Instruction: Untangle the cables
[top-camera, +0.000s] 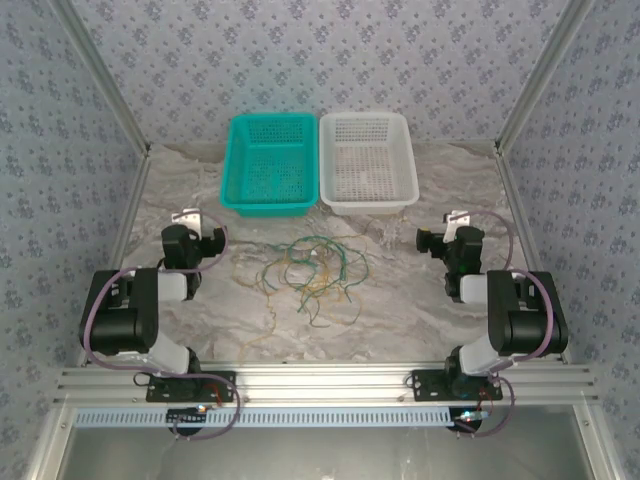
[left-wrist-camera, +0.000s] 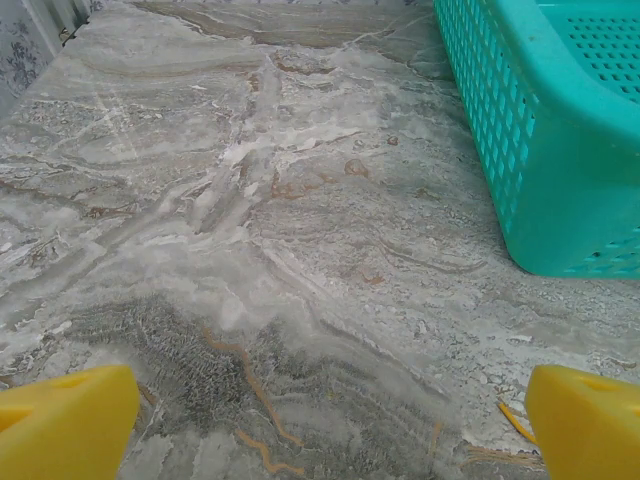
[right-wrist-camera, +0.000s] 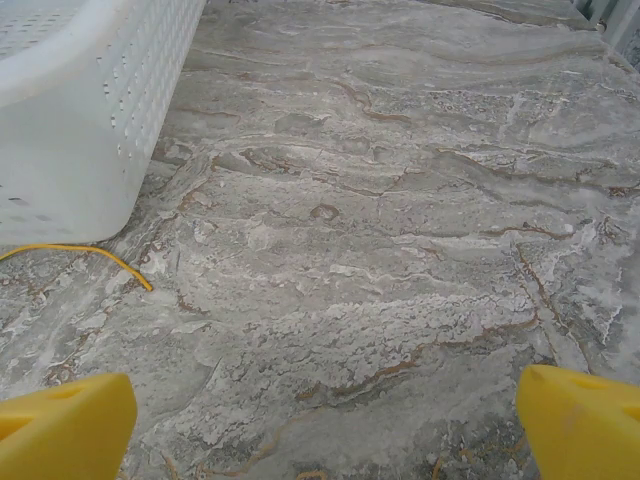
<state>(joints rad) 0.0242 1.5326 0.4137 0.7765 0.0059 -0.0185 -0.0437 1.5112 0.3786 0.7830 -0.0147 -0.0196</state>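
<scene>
The cables (top-camera: 308, 268), thin dark green and yellow-tan wires, lie in a loose tangle on the marble table between the two arms. My left gripper (top-camera: 190, 222) hangs to the left of the tangle, its yellow fingertips (left-wrist-camera: 65, 425) spread wide over bare marble. My right gripper (top-camera: 452, 226) hangs to the right of the tangle, also open with nothing between its fingertips (right-wrist-camera: 583, 420). A yellow cable end (right-wrist-camera: 90, 255) curls beside the white basket in the right wrist view. A short yellow wire tip (left-wrist-camera: 516, 424) shows by the left gripper's right finger.
A teal basket (top-camera: 270, 165) and a white basket (top-camera: 366, 162) stand side by side at the back of the table. Metal frame posts rise at both back corners. The arms' bases (top-camera: 190, 385) sit on the rail at the near edge.
</scene>
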